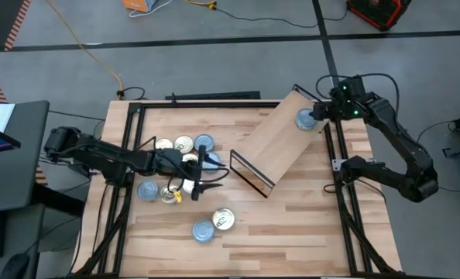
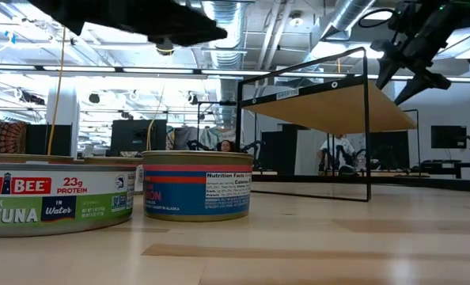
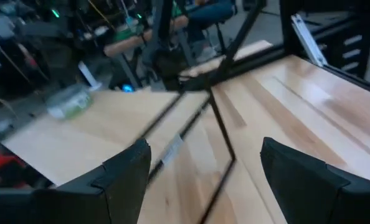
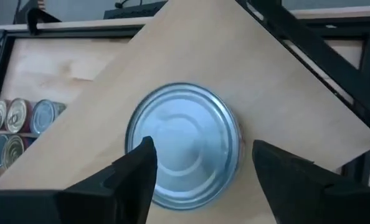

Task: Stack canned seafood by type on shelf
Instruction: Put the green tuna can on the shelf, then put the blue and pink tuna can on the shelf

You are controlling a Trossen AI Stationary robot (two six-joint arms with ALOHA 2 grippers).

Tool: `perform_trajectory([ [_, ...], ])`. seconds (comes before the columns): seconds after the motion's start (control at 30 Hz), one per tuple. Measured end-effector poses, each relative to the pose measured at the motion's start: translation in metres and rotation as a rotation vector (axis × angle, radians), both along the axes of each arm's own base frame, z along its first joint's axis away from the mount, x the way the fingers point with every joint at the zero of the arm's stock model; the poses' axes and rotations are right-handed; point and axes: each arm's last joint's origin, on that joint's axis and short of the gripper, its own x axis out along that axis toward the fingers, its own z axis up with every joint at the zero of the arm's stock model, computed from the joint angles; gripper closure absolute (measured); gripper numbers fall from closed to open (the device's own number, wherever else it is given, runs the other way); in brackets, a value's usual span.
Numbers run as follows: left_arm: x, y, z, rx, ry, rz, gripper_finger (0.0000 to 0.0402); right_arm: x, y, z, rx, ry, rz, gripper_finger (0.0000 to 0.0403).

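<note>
The shelf (image 1: pixel 276 143), a light wood board on a thin black frame, stands slantwise on the table's right half. One light-blue-lidded tin (image 4: pixel 184 146) sits flat on its far end (image 1: pixel 306 120). My right gripper (image 4: pixel 203 149) hovers open over that tin, a finger on either side, and in the low view (image 2: pixel 405 79) it is above the board. My left gripper (image 1: pixel 214 172) is open and empty over the table's left half, its fingers pointing at the shelf (image 3: pixel 203 168). Several gold-lidded and blue-lidded tins (image 1: pixel 183 143) lie flat around it.
Loose tins lie on the table: three in a row (image 1: pixel 164 145), two near the left arm (image 1: pixel 147 190), two toward the near edge (image 1: pixel 203 229). Two labelled tins (image 2: pixel 195 184) stand close to the low camera. Black frame rails (image 1: pixel 338 155) border the table.
</note>
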Motion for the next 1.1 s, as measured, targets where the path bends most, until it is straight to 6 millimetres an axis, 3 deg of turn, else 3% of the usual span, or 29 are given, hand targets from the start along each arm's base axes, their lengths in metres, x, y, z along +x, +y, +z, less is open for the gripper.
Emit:
perform_trajectory([
  [0.2,-0.011,-0.003,0.007,-0.120,0.150,0.016,0.0109,-0.001,0.023,0.024,-0.165,-0.015,0.105,0.0117],
  [0.37,-0.011,-0.013,0.002,-0.177,0.310,0.025,0.0109,-0.001,0.055,0.029,-0.301,-0.026,0.205,0.0117],
  [0.63,-0.006,-0.021,-0.006,-0.233,0.351,0.025,0.0109,0.009,0.092,-0.008,-0.410,-0.237,0.396,0.0117],
  [0.8,-0.006,-0.024,0.000,-0.271,0.355,0.030,0.0109,0.019,0.106,-0.031,-0.471,-0.209,0.446,0.0117],
  [1.1,-0.005,-0.025,0.021,-0.292,0.412,0.066,0.0109,0.038,0.134,-0.032,-0.597,-0.196,0.560,0.0117],
])
